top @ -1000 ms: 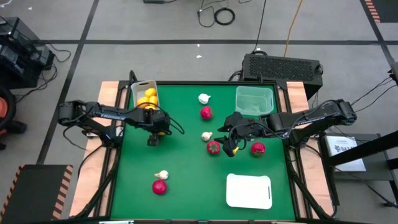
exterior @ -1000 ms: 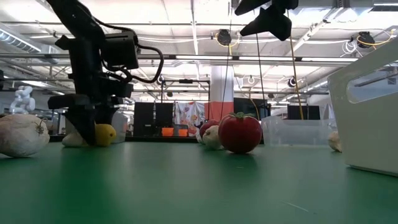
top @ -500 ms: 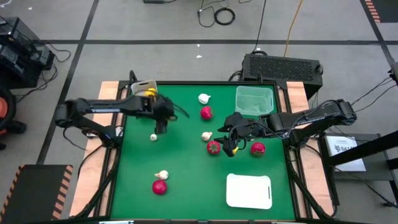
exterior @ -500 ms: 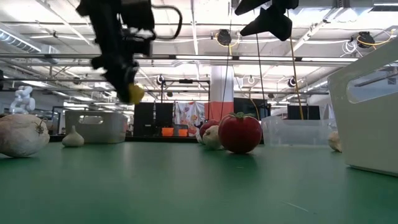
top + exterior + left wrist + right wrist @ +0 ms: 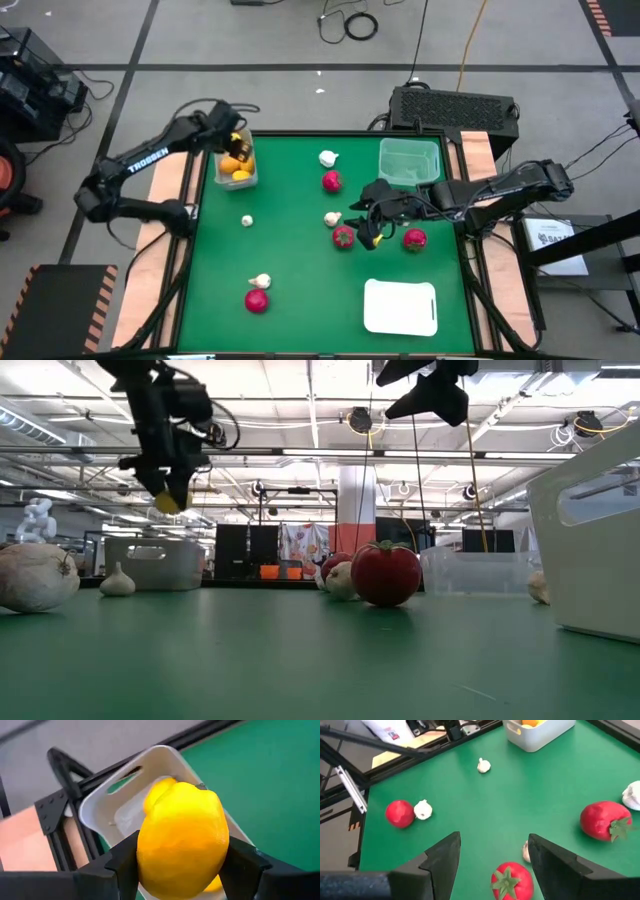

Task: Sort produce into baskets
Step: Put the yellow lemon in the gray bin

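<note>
My left gripper (image 5: pixel 234 141) is shut on a yellow lemon (image 5: pixel 182 840) and hangs high above the whitish rectangular bin (image 5: pixel 238 178) at the table's far left. The bin holds several more lemons (image 5: pixel 239 165). In the low view the held lemon (image 5: pixel 167 503) is well above the bin (image 5: pixel 155 563). My right gripper (image 5: pixel 368 228) is open and empty above a red tomato-like piece (image 5: pixel 343 237) near the table's middle. That piece shows between its fingers in the right wrist view (image 5: pixel 510 881). My left gripper pinches the lemon between its two fingers, one on each of the lemon's sides (image 5: pixel 142 855). The fingers come from above, pointing down. The lemon is lifted clear, over the bin's opening (image 5: pixel 132 812).
White garlic bulbs (image 5: pixel 328 158) (image 5: pixel 332 218) (image 5: pixel 247 221) (image 5: pixel 261 282) and red pieces (image 5: pixel 332 181) (image 5: pixel 414 238) (image 5: pixel 257 300) lie scattered on the green table. A greenish bin (image 5: pixel 408 162) stands far right and a flat white tray (image 5: pixel 401 306) near right.
My left gripper, shut on the lemon, has lifted it off the table beside a small garlic bulb. It has then carried it up and toward the far left edge, to above the whitish bin. The garlic bulb has stayed in place.
</note>
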Available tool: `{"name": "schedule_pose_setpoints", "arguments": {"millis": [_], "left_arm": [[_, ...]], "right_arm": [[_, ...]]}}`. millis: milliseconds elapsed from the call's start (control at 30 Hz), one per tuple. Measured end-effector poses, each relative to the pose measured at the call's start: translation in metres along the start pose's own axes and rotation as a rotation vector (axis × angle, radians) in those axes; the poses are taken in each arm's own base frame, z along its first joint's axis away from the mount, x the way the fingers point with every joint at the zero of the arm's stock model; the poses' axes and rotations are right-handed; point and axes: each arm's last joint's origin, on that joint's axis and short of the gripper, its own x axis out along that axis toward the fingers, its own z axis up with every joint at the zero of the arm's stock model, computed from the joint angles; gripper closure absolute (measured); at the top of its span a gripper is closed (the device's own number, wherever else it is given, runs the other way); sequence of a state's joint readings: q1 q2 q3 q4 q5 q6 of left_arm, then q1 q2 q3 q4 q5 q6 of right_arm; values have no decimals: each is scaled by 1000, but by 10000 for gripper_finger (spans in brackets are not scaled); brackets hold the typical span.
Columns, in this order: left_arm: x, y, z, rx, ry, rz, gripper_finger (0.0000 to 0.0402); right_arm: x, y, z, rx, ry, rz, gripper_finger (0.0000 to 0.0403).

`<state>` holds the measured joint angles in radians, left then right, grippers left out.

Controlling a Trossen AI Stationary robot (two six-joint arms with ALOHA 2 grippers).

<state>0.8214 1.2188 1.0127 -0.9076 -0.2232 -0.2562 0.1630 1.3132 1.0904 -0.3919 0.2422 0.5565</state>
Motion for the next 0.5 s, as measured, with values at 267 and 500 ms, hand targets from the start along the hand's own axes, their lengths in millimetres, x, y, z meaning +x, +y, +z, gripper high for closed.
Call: {"name": "schedule_pose_setpoints", "arguments": {"millis": [267,500], "left_arm": [[29,25,13,-143,54,59,184],[50,26,14,-134,133,119,177]], "right_arm": [[0,1,2,18,-19,10,179],[0,2,1,38,-14,16,179]]}}
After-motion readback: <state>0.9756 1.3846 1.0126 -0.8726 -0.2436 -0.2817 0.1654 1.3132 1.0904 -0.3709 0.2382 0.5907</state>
